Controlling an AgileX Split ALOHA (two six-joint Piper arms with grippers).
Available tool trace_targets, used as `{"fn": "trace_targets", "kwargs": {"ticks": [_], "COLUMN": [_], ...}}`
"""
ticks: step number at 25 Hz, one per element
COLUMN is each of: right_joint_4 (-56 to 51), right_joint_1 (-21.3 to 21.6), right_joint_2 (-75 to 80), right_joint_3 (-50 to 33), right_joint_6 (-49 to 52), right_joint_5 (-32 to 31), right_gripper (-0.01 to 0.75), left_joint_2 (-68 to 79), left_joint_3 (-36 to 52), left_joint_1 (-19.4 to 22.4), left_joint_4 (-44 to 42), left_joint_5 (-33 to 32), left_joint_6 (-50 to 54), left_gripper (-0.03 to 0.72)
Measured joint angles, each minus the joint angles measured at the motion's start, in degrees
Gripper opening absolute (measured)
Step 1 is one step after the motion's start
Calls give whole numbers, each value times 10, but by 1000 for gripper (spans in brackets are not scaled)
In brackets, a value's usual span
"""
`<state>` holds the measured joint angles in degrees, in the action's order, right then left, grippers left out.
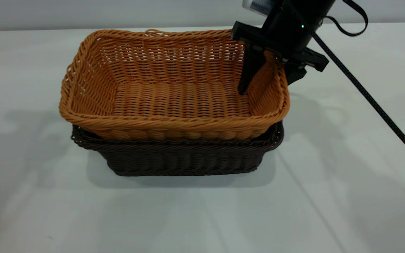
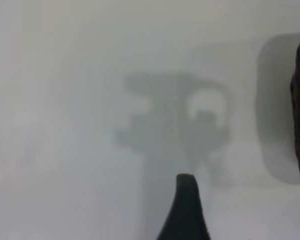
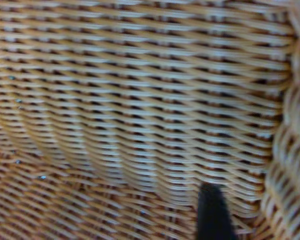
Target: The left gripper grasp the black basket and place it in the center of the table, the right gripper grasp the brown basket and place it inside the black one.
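since the brown basket [image 1: 174, 88] already sits nested in the black basket [image 1: 178, 156] mid-desk [image 1: 346, 196], slightly toward the far edge, the right gripper [image 1: 267, 75] straddles its right wall, jaws spread and apparently released; left gripper [image 2: 186, 210] off-basket, jaws open.

Plain pale wall [image 1: 83, 14] behind the far edge, w/ nothing else around.
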<state>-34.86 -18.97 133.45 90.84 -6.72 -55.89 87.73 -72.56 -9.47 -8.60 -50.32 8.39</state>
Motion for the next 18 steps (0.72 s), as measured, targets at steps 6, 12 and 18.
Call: {"fn": "trace_targets", "kwargs": {"ticks": [6,12,18], "right_joint_4": [74,197,228], "right_joint_1": [0,0,-1], "right_joint_2": [-44,-125,-265], "right_joint_3": [13,13,13], "right_joint_6": [2,49,70], "right_joint_5": [-62,-123,-139], "right_gripper": [547,544,494], "left_joint_2": [-39,-137,-265], "left_joint_3": [0,0,0], "left_joint_1": [0,0,0], "left_joint_4": [0,0,0], "left_joint_5": [-1,-35,-135], "left_joint_6": [-7,-14,-45], "left_gripper": [557,557,557]}}
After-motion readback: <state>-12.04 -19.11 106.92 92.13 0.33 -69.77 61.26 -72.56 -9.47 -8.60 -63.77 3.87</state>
